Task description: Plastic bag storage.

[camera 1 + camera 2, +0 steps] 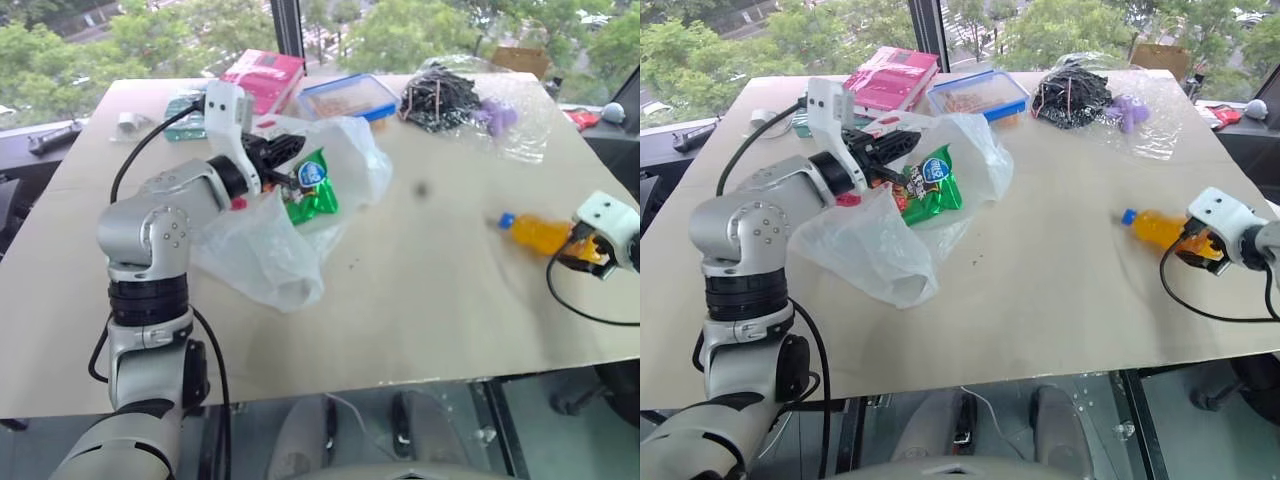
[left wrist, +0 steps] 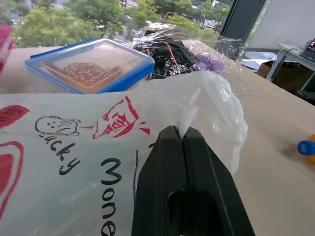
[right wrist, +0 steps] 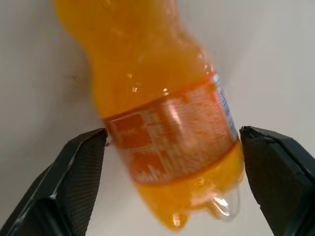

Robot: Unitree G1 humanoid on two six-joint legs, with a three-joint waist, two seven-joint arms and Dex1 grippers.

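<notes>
The table (image 1: 420,300) is covered by a pale board. The plastic bag (image 1: 265,250) lies at its left-centre, a fold pinched in the closed fingers of the left gripper (image 2: 183,135); a green snack packet (image 1: 312,188) sits at its mouth. Behind are seen a pink box (image 1: 265,75), a blue-lidded container (image 1: 350,97) and a clear bag of black items (image 1: 440,100). An orange bottle (image 3: 167,123) lies between the wide-spread fingers of the right gripper (image 3: 174,147), ungripped.

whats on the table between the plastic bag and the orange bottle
Nothing: in the left eye view the stretch of table between the plastic bag and the orange bottle is bare, apart from a few small dark specks.
</notes>
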